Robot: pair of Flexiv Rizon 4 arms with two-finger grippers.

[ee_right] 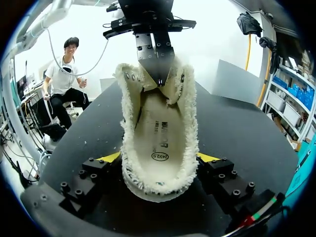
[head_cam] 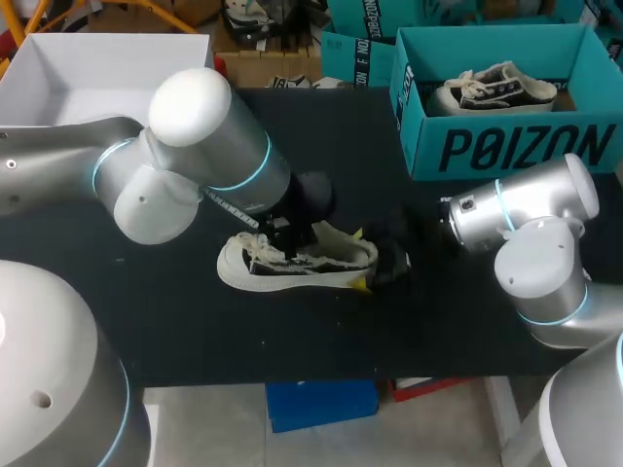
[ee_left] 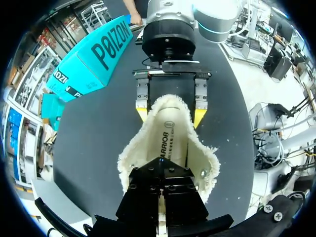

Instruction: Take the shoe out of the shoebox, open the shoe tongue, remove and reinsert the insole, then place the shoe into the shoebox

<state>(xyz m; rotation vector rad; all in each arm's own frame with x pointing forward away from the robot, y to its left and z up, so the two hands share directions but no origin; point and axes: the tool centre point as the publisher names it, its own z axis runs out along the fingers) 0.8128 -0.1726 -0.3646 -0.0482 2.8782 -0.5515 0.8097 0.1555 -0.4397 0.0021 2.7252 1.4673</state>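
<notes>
Left pincer (ee_left: 160,170) is clamped tight on the front of the opening of the shoe (head_cam: 297,261), a pale low sneaker with a fleecy cream lining. It lies mid-frame on the black worktop (head_cam: 195,331). Right pincer (ee_right: 159,157) stands wide, its yellow tips pressing on both sides of the heel.

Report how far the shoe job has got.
Done: shoe lies out on the table. In hand: right claw clamps the heel, left claw pinches the tongue, opening it. Left: insole sits inside, apparently not yet pulled; then reinserting and boxing.
</notes>
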